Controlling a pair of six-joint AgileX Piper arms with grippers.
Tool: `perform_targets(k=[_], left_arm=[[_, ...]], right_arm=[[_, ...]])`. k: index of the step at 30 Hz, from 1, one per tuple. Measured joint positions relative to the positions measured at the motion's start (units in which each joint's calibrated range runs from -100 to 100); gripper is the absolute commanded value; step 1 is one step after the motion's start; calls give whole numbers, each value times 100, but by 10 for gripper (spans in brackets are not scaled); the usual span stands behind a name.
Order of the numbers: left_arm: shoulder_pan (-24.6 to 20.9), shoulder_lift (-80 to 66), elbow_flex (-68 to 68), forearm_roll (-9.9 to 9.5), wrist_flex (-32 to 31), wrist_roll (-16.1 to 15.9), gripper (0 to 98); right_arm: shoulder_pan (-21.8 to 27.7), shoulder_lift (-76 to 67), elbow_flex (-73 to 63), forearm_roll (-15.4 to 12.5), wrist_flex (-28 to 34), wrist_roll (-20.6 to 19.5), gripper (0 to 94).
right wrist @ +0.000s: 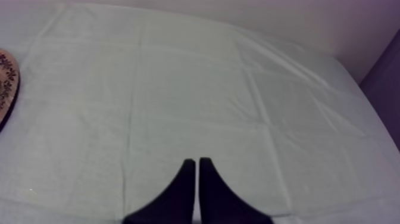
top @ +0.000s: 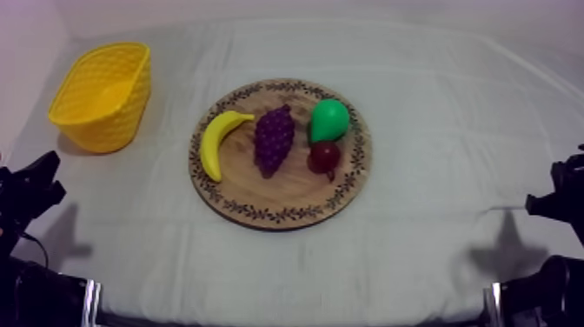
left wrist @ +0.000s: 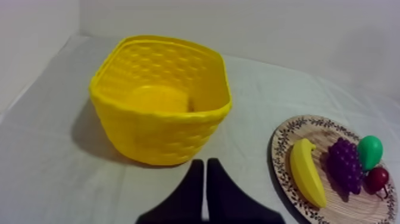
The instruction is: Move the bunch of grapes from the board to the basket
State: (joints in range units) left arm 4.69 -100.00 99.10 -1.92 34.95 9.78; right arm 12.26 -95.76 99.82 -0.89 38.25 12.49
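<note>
plainly purple, knobbly bunch of grapes (top: pixel 274 139) lies on the wooden board (top: pixel 287 202).

The grapes (top: pixel 273 139) are purple, the basket (top: pixel 109 115) yellow, the board (top: pixel 278 214) leaf-rimmed.

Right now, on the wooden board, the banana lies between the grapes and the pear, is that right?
Not quite. It is the grapes that lie between the banana and the pear on the wooden board; the banana lies on the side toward the basket. The top view shows this.
</note>
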Motion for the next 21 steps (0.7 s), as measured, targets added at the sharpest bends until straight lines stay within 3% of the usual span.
perform_targets(k=[14, 21], left_arm=[[707, 0, 0, -9, 12, -12, 0], [820, 52, -123, -21, 391, -118, 0]], right_arm=[[0, 0, 0, 0, 0, -3, 3], [0, 0, 0, 0, 0, -6, 3]])
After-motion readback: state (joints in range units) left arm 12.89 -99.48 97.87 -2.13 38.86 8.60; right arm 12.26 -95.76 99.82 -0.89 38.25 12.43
